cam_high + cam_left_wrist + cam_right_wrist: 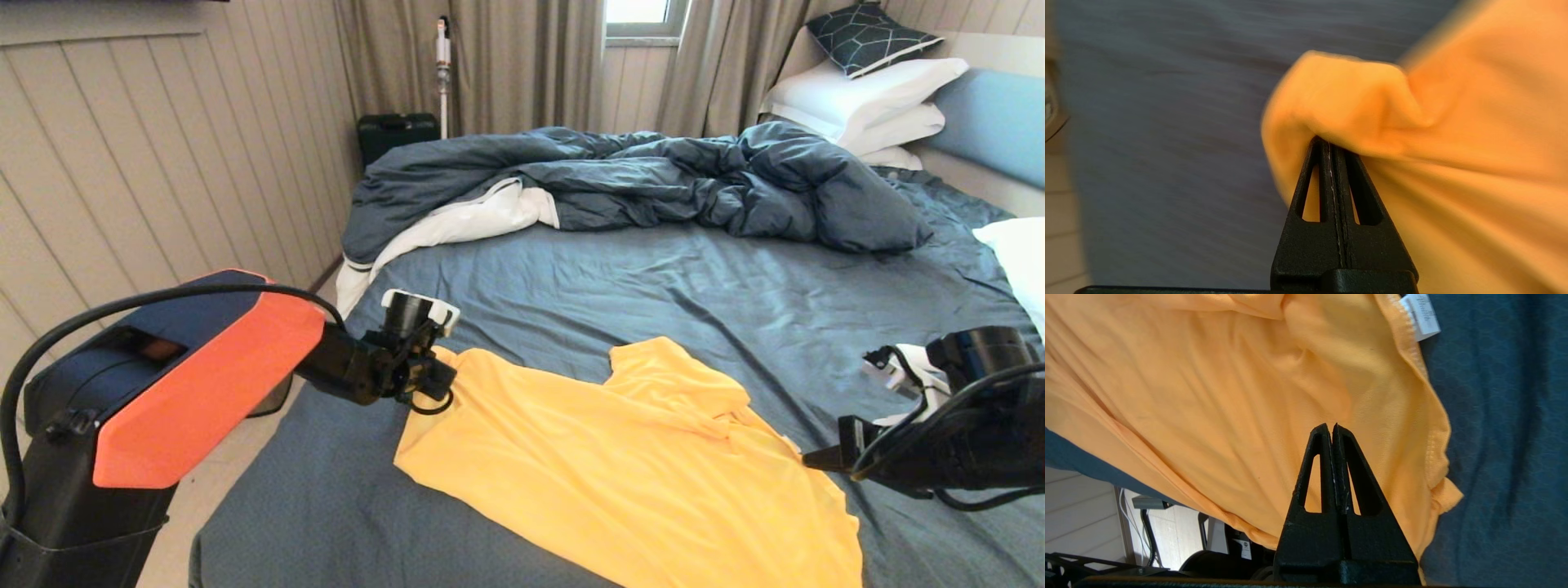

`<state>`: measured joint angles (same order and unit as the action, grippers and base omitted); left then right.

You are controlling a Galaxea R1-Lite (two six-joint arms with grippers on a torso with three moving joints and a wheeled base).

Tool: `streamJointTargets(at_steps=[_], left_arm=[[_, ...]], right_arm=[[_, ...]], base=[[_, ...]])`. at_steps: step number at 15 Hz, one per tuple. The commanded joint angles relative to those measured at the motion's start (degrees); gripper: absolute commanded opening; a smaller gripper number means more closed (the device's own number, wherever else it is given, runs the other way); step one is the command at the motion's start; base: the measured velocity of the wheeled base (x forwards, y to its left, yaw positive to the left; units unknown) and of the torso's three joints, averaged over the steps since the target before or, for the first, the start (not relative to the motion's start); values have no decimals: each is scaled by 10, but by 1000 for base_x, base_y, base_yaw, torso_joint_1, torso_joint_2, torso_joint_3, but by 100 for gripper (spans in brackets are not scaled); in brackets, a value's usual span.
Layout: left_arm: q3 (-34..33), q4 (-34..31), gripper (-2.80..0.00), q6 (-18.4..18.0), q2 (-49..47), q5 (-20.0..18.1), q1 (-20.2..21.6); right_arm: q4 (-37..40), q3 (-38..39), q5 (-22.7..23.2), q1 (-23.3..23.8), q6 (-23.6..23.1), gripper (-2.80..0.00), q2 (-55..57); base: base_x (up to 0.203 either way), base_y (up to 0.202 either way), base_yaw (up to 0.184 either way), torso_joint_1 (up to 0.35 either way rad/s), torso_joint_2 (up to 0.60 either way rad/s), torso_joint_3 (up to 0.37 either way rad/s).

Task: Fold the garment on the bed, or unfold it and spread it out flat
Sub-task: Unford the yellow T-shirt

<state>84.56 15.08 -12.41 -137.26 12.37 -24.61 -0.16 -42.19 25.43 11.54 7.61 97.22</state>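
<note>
The yellow garment [620, 465] lies partly spread and wrinkled on the near part of the bed [735, 294], with one part folded over near its far edge. My left gripper [447, 377] is at the garment's far left corner, shut on a bunched fold of the yellow fabric [1355, 106]. My right gripper [812, 460] hovers at the garment's right edge, shut, and nothing shows between its fingers. In the right wrist view the garment [1208, 396] lies beneath the closed tips [1331, 426], and a white label [1423, 316] sits at its hem.
A rumpled dark blue duvet [653, 180] fills the far half of the bed. White pillows [865, 102] and a patterned cushion [869, 37] lean at the blue headboard [992, 122]. Another white pillow [1020, 261] is at the right edge. A panelled wall runs along the left.
</note>
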Motion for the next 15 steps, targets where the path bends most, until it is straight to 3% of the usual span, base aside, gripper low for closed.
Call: streamJointTargets(at_steps=[1, 6, 11, 13, 15], left_arm=[[24, -7, -280, -1, -3, 0, 25], [26, -9, -280, 0, 19, -1, 57], [-24, -14, -280, 15, 81, -2, 43], [-39, -79, -280, 50, 125, -4, 19], [-34, -200, -280, 122, 162, -31, -13]], right_arm=[[0, 0, 1, 0, 0, -280, 0], [0, 0, 1, -1, 1, -280, 1], [0, 0, 1, -1, 1, -280, 3], [0, 0, 1, -1, 1, -280, 5], [0, 0, 1, -1, 1, -280, 6]], base=[[0, 0, 0, 0, 0, 0], [0, 0, 0, 0, 0, 0], [0, 0, 0, 0, 0, 0], [0, 0, 0, 0, 0, 0], [0, 0, 0, 0, 0, 0]])
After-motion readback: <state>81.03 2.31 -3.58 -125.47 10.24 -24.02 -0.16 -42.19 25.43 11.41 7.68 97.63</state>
